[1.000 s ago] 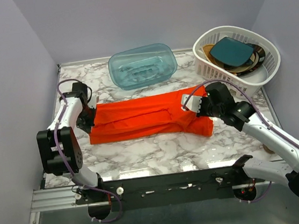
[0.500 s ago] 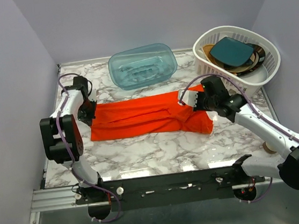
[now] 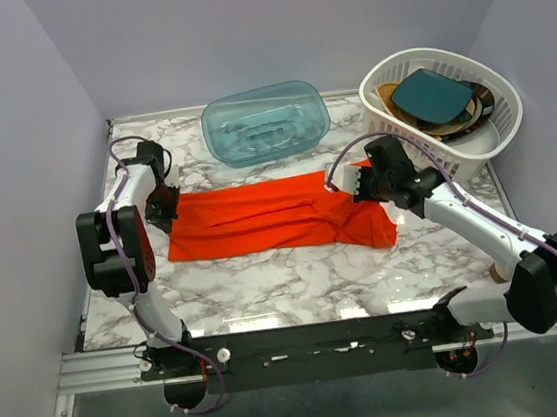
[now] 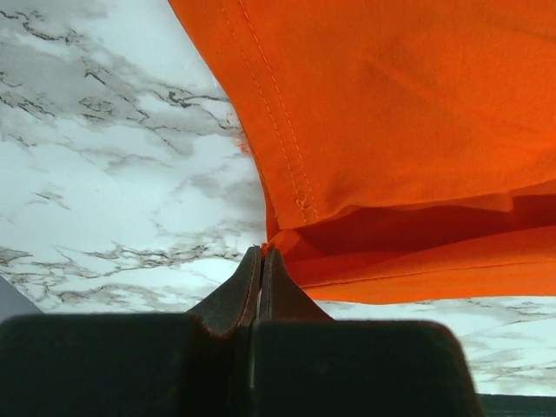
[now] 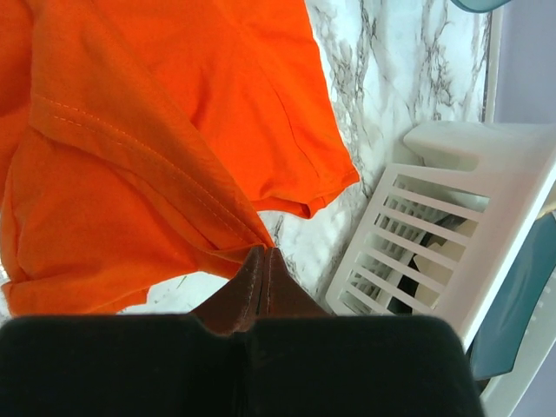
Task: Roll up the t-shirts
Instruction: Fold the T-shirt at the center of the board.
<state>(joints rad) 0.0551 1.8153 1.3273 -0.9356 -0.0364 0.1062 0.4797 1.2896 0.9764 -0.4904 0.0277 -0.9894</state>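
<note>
Fabric here is light, limp cotton: the t-shirt (image 3: 260,221) lies folded in a long band across the counter (image 3: 267,280), just in front of the teal tub (image 3: 266,122). Your left gripper (image 4: 261,254) and right gripper (image 5: 265,254) each pinch one end, jaws pressed together. Hold the stitched edges; loose layers will likely sag and slip.

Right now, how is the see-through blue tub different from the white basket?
The translucent teal plastic tub has smooth solid walls; the white plastic basket has slotted ones. The tub is a rounded rectangle; the basket is oval. The basket holds a teal plate and brown dishes; I see nothing in the tub. Both sit at the far edge of the marble table.
</note>
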